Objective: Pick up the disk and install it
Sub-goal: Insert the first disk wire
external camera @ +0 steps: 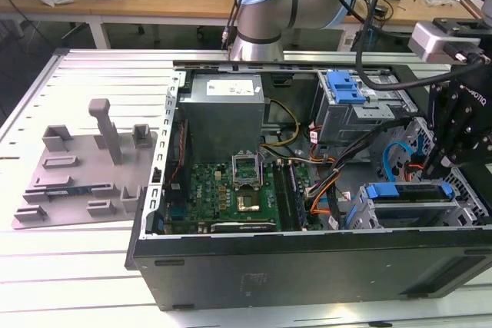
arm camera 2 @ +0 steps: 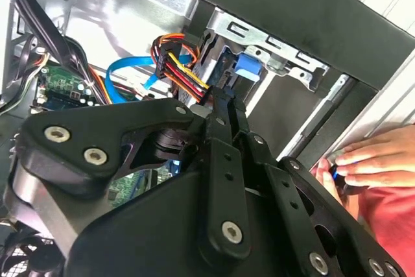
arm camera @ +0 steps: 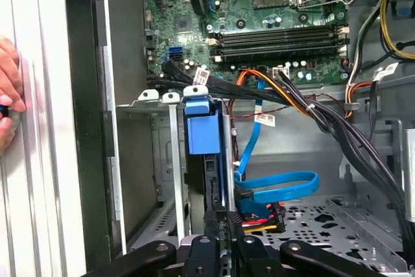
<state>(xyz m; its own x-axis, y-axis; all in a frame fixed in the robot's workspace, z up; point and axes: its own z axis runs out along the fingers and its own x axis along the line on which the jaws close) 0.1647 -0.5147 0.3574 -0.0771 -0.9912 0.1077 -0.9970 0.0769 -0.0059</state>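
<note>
Black jointed metal claw (arm camera: 224, 225) — close by upright blue-railed disk (arm camera: 198, 131)

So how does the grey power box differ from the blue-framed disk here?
The power box is bulky, plain grey with a white label; the disk is slim with a blue frame. The box fills a corner; the disk stands on edge in a metal cage, by the pincer. Both sit inside the computer case.
</note>
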